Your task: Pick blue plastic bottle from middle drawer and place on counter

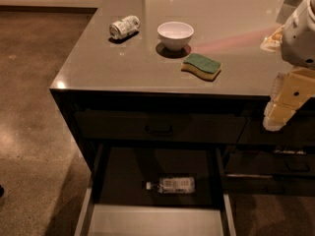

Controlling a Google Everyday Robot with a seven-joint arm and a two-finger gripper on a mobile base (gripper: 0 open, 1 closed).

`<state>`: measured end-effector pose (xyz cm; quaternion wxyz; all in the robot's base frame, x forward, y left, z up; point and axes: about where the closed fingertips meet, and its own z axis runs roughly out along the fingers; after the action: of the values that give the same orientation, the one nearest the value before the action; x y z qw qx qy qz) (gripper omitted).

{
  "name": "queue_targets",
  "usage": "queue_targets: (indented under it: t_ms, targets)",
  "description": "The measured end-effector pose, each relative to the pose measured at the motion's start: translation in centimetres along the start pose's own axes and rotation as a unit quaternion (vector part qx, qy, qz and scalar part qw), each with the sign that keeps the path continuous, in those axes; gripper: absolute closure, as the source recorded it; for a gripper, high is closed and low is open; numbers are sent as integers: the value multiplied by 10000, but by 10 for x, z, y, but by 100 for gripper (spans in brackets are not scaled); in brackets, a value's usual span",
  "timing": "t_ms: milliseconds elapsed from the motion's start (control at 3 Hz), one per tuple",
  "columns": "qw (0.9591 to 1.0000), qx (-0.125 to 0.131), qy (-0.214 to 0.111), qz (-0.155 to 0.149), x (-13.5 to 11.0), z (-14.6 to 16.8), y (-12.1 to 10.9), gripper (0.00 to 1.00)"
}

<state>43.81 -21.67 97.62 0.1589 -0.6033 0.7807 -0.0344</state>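
The blue plastic bottle [172, 185] lies on its side on the dark floor of the open middle drawer [152, 220], cap pointing left. The drawer is pulled out below the counter [147, 68], the pale, lit part of its floor at the bottom of the view. My gripper [283, 109] hangs at the right edge, in front of the counter's front edge, above and to the right of the drawer and well away from the bottle. It holds nothing that I can see.
On the counter lie a dented silver-white can [124, 26], a white bowl [175, 34] and a green and yellow sponge [201, 66]. A shut dark-fronted drawer with a black handle [158, 130] sits above the open one. More drawers stand to the right [275, 166]. Brown floor lies to the left.
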Motion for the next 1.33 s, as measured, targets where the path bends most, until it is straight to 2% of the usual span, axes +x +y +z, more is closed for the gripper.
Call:
queue_targets:
  t_ms: [333, 667, 1000, 1333]
  targets:
    - [10000, 0, 0, 0, 0, 0, 0, 0]
    - [9997, -234, -72, 10, -4, 43, -11, 0]
    - [9971, -597, -442, -146, -19, 106, 3, 0]
    - [9894, -876, -1065, -448, -36, 168, 54, 0]
